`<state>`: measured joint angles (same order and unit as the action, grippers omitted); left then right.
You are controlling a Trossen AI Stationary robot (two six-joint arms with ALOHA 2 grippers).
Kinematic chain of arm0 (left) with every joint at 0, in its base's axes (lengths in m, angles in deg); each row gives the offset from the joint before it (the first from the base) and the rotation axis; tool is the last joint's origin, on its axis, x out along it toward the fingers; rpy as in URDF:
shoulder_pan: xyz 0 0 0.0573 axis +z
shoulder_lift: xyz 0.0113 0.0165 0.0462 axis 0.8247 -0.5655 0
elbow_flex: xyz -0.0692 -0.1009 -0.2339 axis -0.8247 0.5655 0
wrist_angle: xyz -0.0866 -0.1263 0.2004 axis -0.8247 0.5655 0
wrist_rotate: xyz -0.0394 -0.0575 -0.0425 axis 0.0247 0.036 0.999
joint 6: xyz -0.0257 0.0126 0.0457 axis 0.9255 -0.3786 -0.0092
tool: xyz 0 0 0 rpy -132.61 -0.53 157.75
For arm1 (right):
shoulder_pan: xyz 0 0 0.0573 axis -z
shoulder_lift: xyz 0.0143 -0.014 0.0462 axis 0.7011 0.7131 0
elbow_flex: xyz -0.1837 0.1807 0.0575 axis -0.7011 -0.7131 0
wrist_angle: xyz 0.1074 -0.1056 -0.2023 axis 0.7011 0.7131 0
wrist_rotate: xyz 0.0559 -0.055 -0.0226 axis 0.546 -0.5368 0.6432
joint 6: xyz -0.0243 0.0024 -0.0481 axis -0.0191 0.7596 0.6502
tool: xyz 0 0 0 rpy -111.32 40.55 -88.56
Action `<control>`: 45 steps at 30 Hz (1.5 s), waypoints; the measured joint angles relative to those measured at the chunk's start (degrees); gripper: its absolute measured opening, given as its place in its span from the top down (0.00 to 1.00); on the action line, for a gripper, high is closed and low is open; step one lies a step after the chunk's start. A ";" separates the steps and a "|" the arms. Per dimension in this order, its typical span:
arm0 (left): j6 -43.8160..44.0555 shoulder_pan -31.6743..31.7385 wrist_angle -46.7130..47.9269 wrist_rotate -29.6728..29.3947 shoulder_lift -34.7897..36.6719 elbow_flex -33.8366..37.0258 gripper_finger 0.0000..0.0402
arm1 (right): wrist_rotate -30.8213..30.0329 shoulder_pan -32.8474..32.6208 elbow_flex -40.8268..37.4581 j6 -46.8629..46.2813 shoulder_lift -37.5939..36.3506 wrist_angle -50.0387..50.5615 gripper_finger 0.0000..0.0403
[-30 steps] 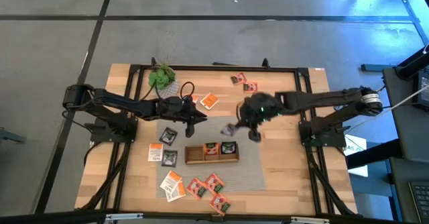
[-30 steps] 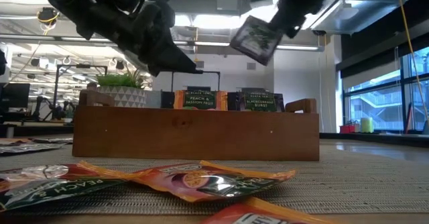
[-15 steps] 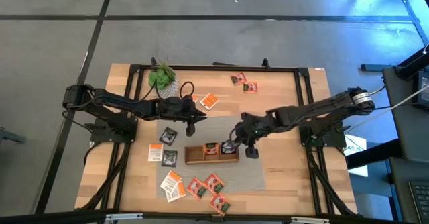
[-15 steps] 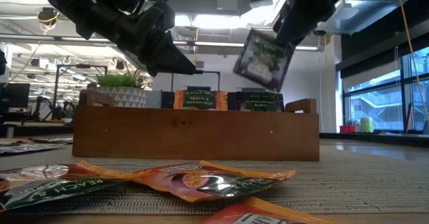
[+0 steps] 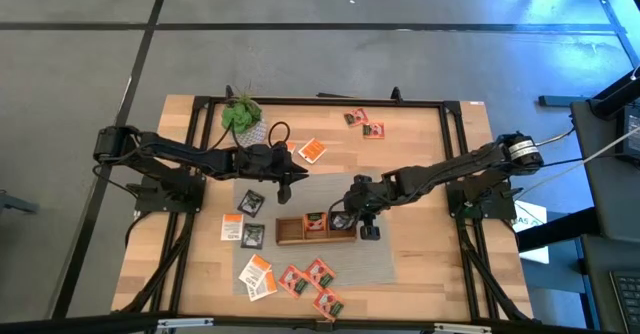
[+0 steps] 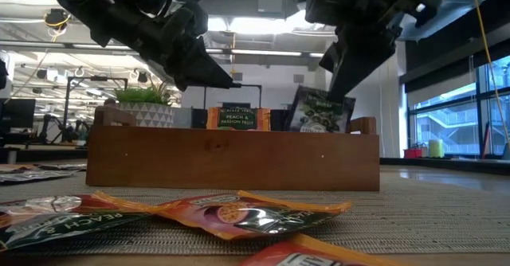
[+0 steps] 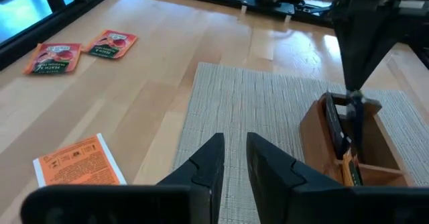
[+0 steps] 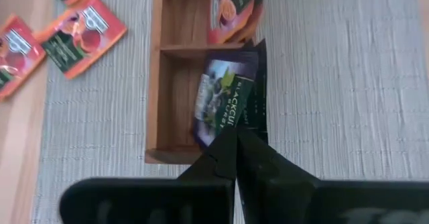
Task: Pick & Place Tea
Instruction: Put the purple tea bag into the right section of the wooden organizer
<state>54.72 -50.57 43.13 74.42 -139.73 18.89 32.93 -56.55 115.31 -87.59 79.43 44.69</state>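
The brown wooden tray (image 5: pixel 300 232) lies on the woven mat, with orange sachets (image 6: pixel 237 119) standing in its middle compartment. My right gripper (image 5: pixel 346 215) hovers over the tray's right-end compartment, shut on a dark grey sachet (image 8: pixel 226 98). That sachet's lower part sits behind the tray wall (image 6: pixel 321 111). My left gripper (image 5: pixel 291 180) waits above the mat, beyond the tray's far side, with its fingers a narrow gap apart (image 7: pixel 233 158) and nothing between them. Loose sachets lie flat on the table: an orange-and-white one (image 5: pixel 312 151), red ones (image 5: pixel 361 123) and dark ones (image 5: pixel 250 203). My right gripper pinches the dark sachet's upper edge (image 8: pixel 236 120) between its two fingers. It comes from above, slanting down from the table's right. The sachet hangs below the fingers, slightly tilted, with its lower part inside the tray's right-end compartment (image 8: pixel 179 110).
A small green plant in a white pot (image 5: pixel 241 114) stands at the far left of the table. More red and orange sachets (image 5: pixel 297 279) lie near the mat's near edge. Bare mat (image 5: pixel 375 259) lies to the right of the tray.
My right gripper has moved down and toward the table's near-left, from above the mat onto the tray's right end, staying shut on the dark sachet. The sachet was tilted and clear in the air. Its lower part now dips into the right-end compartment.
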 joint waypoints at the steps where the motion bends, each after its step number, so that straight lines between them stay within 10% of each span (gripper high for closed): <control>1: -0.02 0.00 0.00 0.00 0.00 0.00 0.85 | 0.00 0.00 0.00 0.10 0.30 0.10 0.99; 45: -0.04 -0.01 1.31 0.00 -0.02 -0.04 0.85 | -2.31 0.28 4.57 9.13 0.73 4.84 0.93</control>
<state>54.67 -50.58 44.44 74.42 -139.75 18.84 30.62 -56.26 119.88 -78.46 80.16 49.54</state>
